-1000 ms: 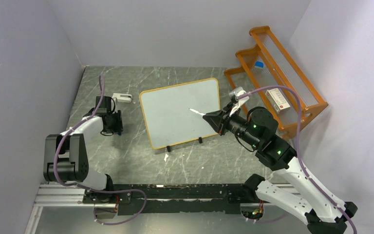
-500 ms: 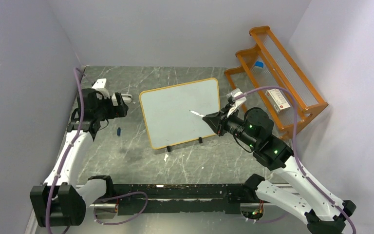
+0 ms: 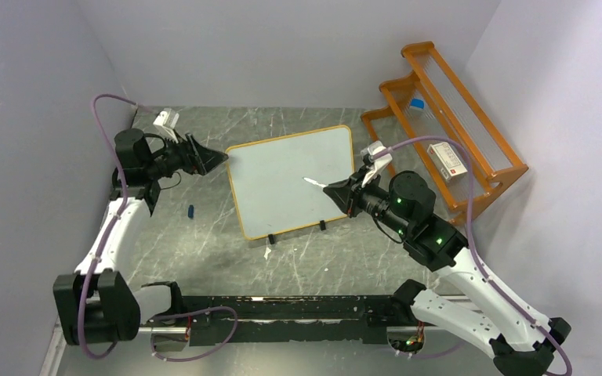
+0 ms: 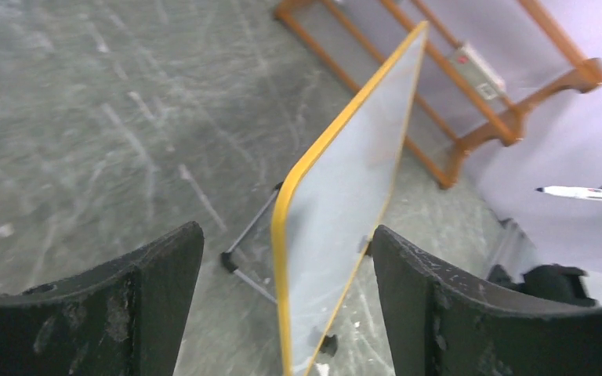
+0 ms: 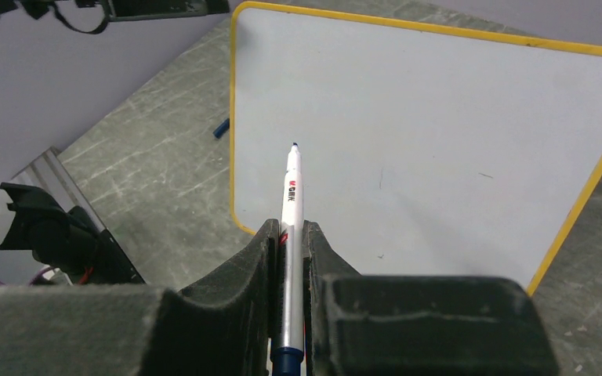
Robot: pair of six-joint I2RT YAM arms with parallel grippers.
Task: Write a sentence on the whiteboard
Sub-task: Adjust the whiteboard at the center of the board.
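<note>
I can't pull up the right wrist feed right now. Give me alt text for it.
The right hand is shut on a white marker, bare tip pointing at the whiteboard, which shows no writing yet, only faint specks. A small blue piece, maybe a cap, lies on the table beyond the board's left edge.

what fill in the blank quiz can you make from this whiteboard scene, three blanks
1. The right tool is shut on a ____.
2. The left tool is ____.
3. The small blue object lies on the table, to the ____ of the whiteboard.
Missing words: marker; open; left.
</note>
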